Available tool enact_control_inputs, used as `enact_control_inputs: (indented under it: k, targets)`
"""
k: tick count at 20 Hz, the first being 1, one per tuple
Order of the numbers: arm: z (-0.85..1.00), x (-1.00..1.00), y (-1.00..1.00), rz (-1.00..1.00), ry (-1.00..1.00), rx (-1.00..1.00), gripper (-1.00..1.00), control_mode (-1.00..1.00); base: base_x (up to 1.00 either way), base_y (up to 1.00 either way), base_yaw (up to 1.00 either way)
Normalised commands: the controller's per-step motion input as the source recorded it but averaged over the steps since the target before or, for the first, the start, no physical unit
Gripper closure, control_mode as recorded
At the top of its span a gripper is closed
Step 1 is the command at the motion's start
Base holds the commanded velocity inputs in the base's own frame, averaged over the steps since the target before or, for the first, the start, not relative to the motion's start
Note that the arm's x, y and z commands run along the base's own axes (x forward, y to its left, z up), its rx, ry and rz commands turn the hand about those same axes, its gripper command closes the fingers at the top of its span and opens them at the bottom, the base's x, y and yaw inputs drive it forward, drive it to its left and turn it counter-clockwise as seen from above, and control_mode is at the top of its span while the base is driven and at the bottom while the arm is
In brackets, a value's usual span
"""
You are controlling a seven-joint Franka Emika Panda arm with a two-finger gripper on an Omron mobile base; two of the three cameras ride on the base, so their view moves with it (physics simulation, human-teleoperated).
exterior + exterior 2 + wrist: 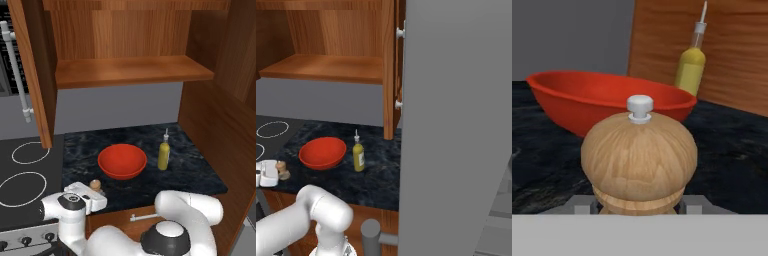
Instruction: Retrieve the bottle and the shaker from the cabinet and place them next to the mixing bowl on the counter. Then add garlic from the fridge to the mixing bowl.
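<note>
The claw (93, 192) hangs low over the front edge of the dark marbled counter (200, 175), left of the red mixing bowl (122, 161). In the hand view a round wooden shaker (639, 162) with a small white knob on top sits right in front of the camera, with grey finger parts just showing at either side of its base. The jaws appear to stand partly apart with the shaker between them, closed on its lower body. From the left base view the shaker's tan top (95, 184) peeps out just beyond the white hand, leaning toward the hand near the counter's front edge. In the right base view it shows as a small tan shape (282, 171) touching the white hand (267, 173).

Just behind the shaker lies the mixing bowl (607, 102), wide, shallow and with nothing seen inside it. To the right of the bowl, near it but apart, stands a yellow bottle (164, 152) with a thin pale spout, upright. A pale patch on the bottle (358, 156) may be a label; no writing on it can be read.

Above the counter an open wooden cabinet (130, 70) shows a bare shelf, its door (30, 65) swung out to the left. A black stovetop (25, 170) with white ring marks lies left of the counter. A tall grey panel (456, 125) covers the right of the right base view.
</note>
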Motion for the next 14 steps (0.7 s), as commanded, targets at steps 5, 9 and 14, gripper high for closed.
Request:
enact_control_inputs:
  k: [5, 9, 14]
  targets:
    - [-0.13, 0.11, -0.16, 0.0, -0.04, 0.0, 1.0, -1.0, 0.0, 0.0, 0.0]
    - [-0.29, 0.04, -0.22, 0.0, -0.15, 0.0, 1.0, -1.0, 0.0, 0.0, 0.0]
    - [-0.18, 0.05, -0.3, 0.0, -0.11, 0.0, 1.0, -1.0, 0.0, 0.0, 0.0]
